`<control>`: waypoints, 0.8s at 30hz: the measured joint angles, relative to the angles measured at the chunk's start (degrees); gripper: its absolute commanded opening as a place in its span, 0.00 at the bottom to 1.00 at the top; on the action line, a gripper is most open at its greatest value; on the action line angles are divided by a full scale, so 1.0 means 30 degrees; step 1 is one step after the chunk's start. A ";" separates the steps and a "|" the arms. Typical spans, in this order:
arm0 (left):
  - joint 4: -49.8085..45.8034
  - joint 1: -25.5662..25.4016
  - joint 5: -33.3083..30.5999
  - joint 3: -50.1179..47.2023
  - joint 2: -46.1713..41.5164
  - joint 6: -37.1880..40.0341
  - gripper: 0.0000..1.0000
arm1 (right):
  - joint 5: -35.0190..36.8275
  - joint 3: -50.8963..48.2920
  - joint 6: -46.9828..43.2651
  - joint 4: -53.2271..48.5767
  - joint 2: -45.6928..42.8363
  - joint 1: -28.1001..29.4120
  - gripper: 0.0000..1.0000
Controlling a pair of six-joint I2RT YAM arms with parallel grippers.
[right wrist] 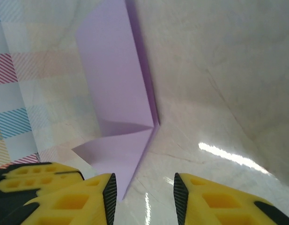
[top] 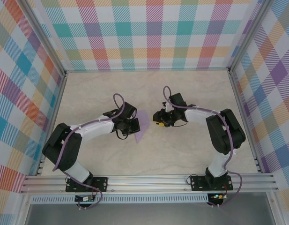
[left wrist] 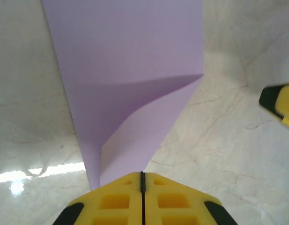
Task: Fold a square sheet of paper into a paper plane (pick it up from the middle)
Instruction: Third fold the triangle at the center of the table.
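The lavender sheet of paper (top: 142,124) lies on the table between the two grippers, folded into a long narrow shape with one flap (left wrist: 144,122) standing up off it. My left gripper (top: 131,125) is shut, and its joined yellow tips (left wrist: 142,174) sit over the paper's near end, which runs out of sight beneath them. I cannot tell whether paper is pinched. My right gripper (top: 159,122) is open just right of the paper. In the right wrist view its gap (right wrist: 144,190) shows mostly bare table, with the paper's pointed tip (right wrist: 125,173) just inside its left finger.
The marble-patterned table (top: 191,154) is ringed by plaid walls (top: 149,33) on an aluminium frame. One right fingertip (left wrist: 280,101) shows at the edge of the left wrist view. The left gripper's fingers (right wrist: 41,174) show low in the right wrist view.
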 measured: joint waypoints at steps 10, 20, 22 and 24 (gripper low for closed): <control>-0.0175 -0.0007 -0.1800 0.0896 0.2849 -0.0015 0.00 | -0.0291 0.0175 0.1107 0.0991 0.1093 0.1078 0.42; -0.0022 -0.0022 -0.2106 0.0801 0.2878 -0.0131 0.00 | -0.0131 0.1858 0.1384 0.0474 0.2346 0.1537 0.41; 0.0087 -0.0022 -0.2106 0.0685 0.2820 -0.0160 0.00 | 0.0022 0.2149 0.1406 0.0401 0.2557 0.1537 0.40; 0.0175 -0.0022 -0.2106 0.0627 0.2790 -0.0168 0.00 | 0.0182 0.2273 0.1457 0.0240 0.2732 0.1537 0.40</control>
